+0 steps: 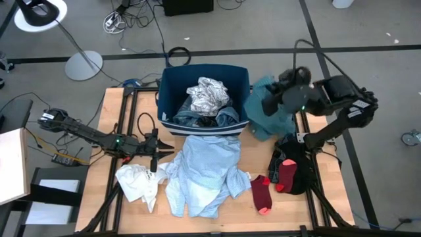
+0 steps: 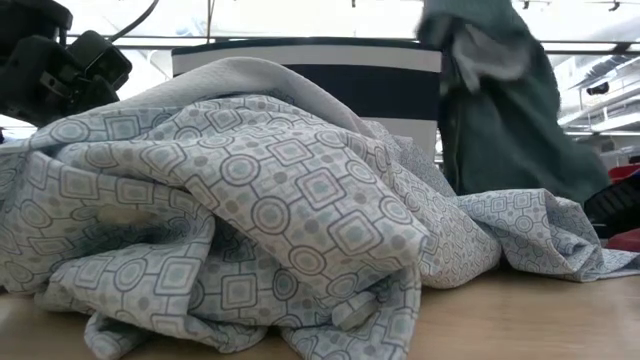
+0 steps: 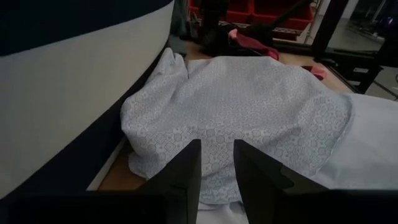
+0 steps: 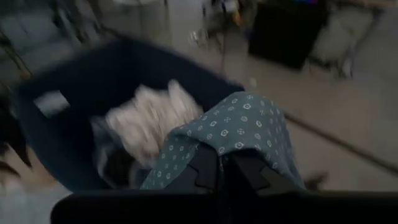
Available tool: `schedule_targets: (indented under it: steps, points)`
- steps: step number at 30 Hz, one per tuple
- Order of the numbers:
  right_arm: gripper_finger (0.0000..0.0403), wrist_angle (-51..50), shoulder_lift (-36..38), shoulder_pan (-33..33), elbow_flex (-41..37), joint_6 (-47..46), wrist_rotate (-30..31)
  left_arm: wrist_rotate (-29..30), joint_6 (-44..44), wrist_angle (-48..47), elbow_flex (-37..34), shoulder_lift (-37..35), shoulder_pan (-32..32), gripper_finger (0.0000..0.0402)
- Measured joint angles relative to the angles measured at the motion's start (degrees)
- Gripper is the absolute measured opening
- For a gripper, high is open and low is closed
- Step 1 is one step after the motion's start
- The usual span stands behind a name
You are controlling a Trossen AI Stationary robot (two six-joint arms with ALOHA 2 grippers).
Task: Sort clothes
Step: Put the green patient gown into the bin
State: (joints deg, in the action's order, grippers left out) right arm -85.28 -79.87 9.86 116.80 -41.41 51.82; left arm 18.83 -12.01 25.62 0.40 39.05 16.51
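Up beside the bin (image 1: 172,85), the right pincer (image 4: 224,167) pinches the teal garment (image 4: 239,134), arm raised; left pincer (image 3: 216,163) hovers slightly spread over the light shirt (image 3: 249,106).

No legible text or labels anywhere

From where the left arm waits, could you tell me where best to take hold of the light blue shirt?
Probably pinch the raised fold of the light blue shirt nearest the left end effector, coming in low from the shirt's left; the crumpled cloth humps up there, and the fingers are already slightly apart.
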Motion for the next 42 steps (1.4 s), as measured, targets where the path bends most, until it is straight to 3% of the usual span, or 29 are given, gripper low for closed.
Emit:
schedule_targets:
  steps: [6, 9, 12, 21, 26, 36, 39, 42]
  points:
    - [0.0013, 20.46, -7.98, -3.52, 13.90, 23.76, 0.47, 0.19, 0.00, 0.34, 0.00, -0.02, 0.00, 0.0099]
    - [0.0013, 30.65, -12.09, -6.53, 18.33, 33.42, -3.21, 0.45, 0.00, 0.32, 0.00, -0.02, 0.00, 0.0099]
    - [0.0013, 42.16, -14.10, -9.90, 16.99, 39.82, -9.68, 0.70, 0.00, 0.23, 0.00, 0.00, 0.00, 0.0099]
    - [0.0013, 62.91, -23.22, -19.47, 16.97, 40.63, -28.63, 0.89, 0.00, 0.24, 0.00, -0.02, 0.00, 0.0099]
    - [0.0013, 79.79, -29.98, -21.77, 16.95, 40.19, -38.52, 0.92, 0.00, 0.16, 0.00, 0.00, 0.00, 0.0099]
    - [0.0013, 114.31, -43.73, -24.10, 16.95, 39.50, -47.32, 0.94, 0.02, 0.17, 0.00, 0.00, 0.00, 0.0099]
    - [0.0013, 119.17, -46.14, -24.74, 16.95, 37.97, -47.54, 1.02, 0.02, 0.11, 0.00, 0.00, 0.00, 0.0099]
    - [0.0013, 116.44, -46.85, -25.39, 16.95, 37.02, -50.02, 1.02, 0.02, 0.07, 0.00, 0.00, 0.00, 0.0099]
